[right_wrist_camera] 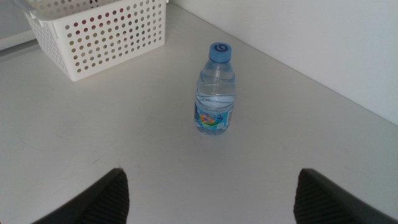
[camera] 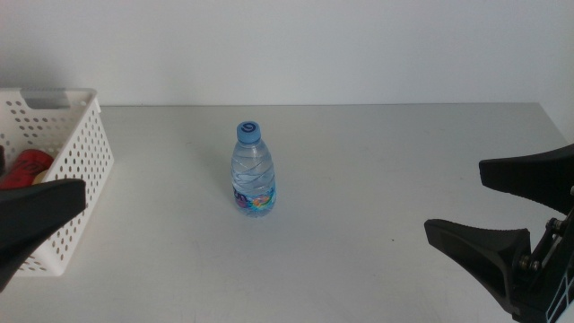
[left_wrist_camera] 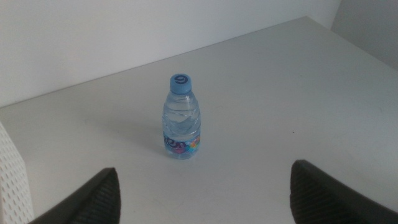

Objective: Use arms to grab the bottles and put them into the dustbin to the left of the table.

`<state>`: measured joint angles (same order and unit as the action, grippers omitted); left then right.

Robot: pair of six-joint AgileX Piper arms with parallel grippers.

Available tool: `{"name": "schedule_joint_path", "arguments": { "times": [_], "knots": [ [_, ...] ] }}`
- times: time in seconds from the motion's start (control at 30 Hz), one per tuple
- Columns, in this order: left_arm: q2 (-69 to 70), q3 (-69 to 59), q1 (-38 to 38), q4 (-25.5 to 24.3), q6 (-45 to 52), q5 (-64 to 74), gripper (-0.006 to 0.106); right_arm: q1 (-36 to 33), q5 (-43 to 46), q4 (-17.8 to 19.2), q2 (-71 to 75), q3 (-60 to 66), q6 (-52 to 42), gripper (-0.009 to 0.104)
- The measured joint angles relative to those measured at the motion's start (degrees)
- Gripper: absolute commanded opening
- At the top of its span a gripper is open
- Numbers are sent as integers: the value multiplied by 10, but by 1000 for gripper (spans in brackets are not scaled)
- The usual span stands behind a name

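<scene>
A small clear water bottle [camera: 254,172] with a blue cap stands upright in the middle of the table [camera: 386,144]. It also shows in the left wrist view [left_wrist_camera: 183,118] and the right wrist view [right_wrist_camera: 216,90]. The white perforated dustbin [camera: 82,152] stands at the table's left edge, with a red can [camera: 27,167] and a pale object inside. My left gripper [left_wrist_camera: 205,180] is open and empty, high above the table at the left, and only one of its jaws shows in the middle view. My right gripper [camera: 457,202] is open and empty at the right, well short of the bottle.
The dustbin also shows in the right wrist view [right_wrist_camera: 106,31], beyond the bottle. A white wall runs behind the table's far edge. Bare tabletop lies all around the bottle.
</scene>
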<state>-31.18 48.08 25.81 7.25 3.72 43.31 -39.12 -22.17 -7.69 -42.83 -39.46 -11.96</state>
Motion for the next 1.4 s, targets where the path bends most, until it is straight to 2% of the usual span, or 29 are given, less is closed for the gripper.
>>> {"name": "schedule_joint_path", "arguments": {
  "times": [0.23, 0.37, 0.5, 0.97, 1.23, 1.4],
  "knots": [
    [0, 0, 0, -60, 0, -48, 94, 0, 0, 0, 0, 0, 0, 68],
    [-1, 0, 0, -72, 0, -63, 94, 0, 0, 0, 0, 0, 0, 68],
    [-28, 0, 0, -76, 0, -142, 94, 0, 0, 0, 0, 0, 0, 68],
    [-316, 0, 0, -76, -25, -501, 94, 0, 0, 0, 0, 0, 0, 68],
    [-459, -7, 0, -80, -31, -585, 94, 0, 0, 0, 0, 0, 0, 68],
    [-495, -69, 0, -91, -55, -682, 94, 0, 0, 0, 0, 0, 0, 68]
  ]
}}
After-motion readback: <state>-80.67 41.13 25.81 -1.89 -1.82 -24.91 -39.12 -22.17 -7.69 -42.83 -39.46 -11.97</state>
